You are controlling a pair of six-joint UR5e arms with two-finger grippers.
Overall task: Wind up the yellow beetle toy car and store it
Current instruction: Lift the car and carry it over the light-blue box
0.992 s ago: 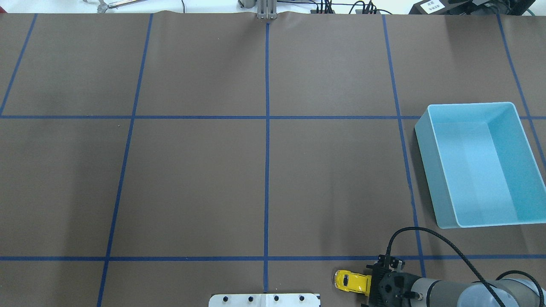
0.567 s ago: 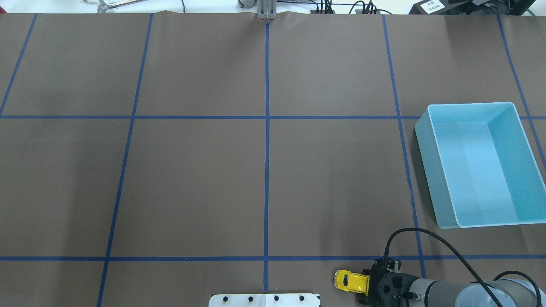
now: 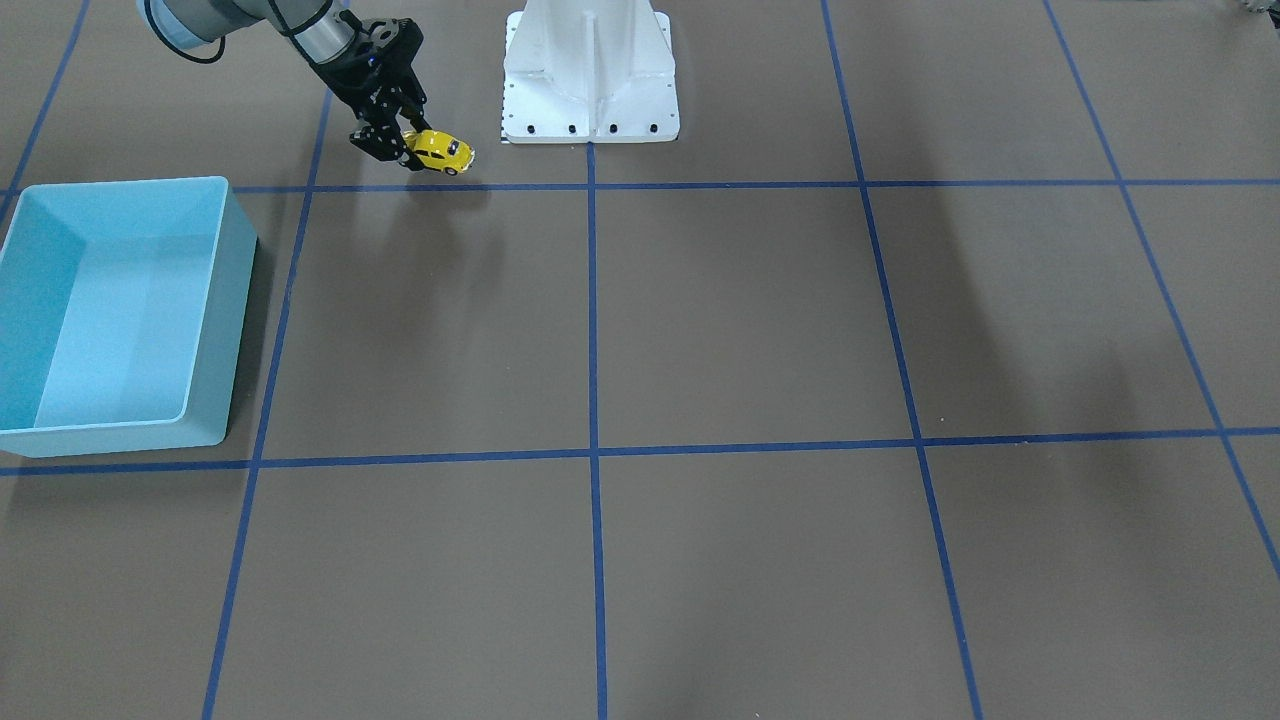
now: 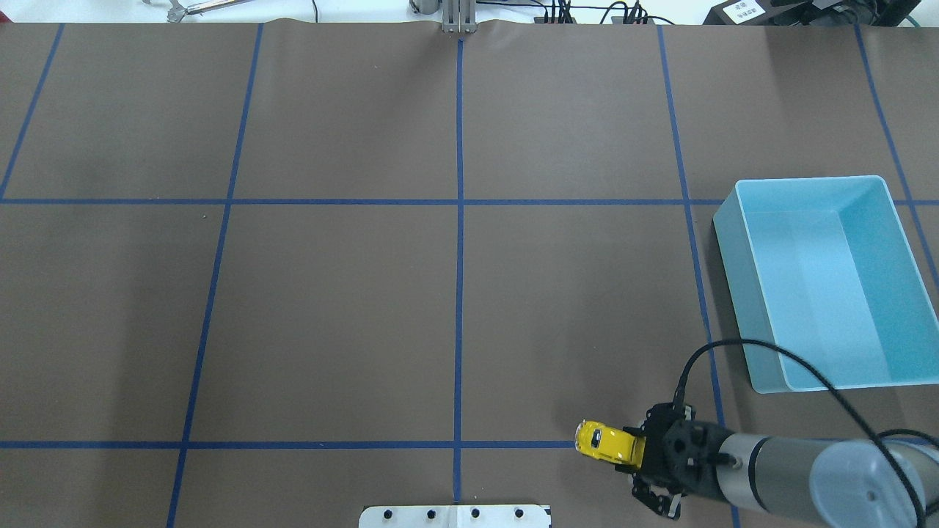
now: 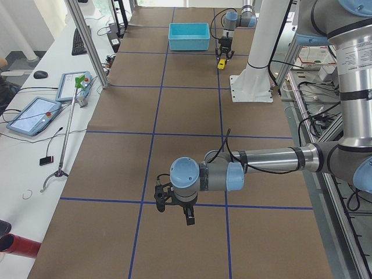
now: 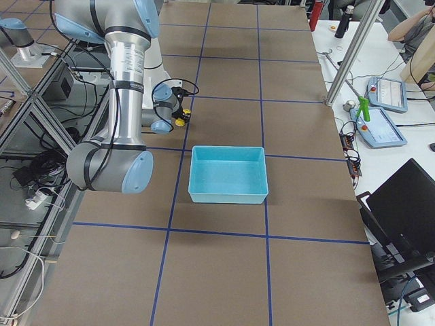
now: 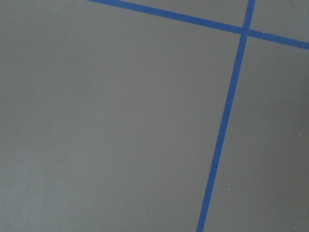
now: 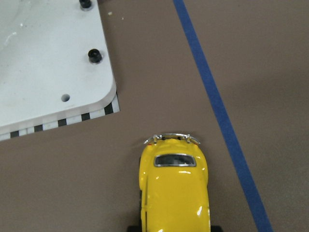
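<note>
My right gripper [image 4: 640, 451] is clamped on the front end of the car [image 4: 603, 442], low and right of centre in the overhead view. I judge that this grip leaves the wheels free for winding. The plate [image 4: 455, 515] lies near at bottom centre. The bin [image 4: 733, 293] stands open-topped at right, past bare mat [image 4: 572, 308]. My left gripper [image 5: 174, 204] hangs open and empty over the mat.

Table top: brown mat [image 4: 330, 308], matte, laid flat over the whole work surface.
Markings: blue tape lines [image 4: 459, 293] dividing the mat into large rectangles.
Side bench: white desk [image 5: 55, 58] along the mat's far edge (a keyboard [image 5: 77, 40], a mouse [image 5: 39, 74] and a tablet [image 5: 36, 114] lie on it).
Frame: aluminium post [image 5: 86, 40] standing between desk and mat.
Light: even, from overhead; shadows soft.
</note>
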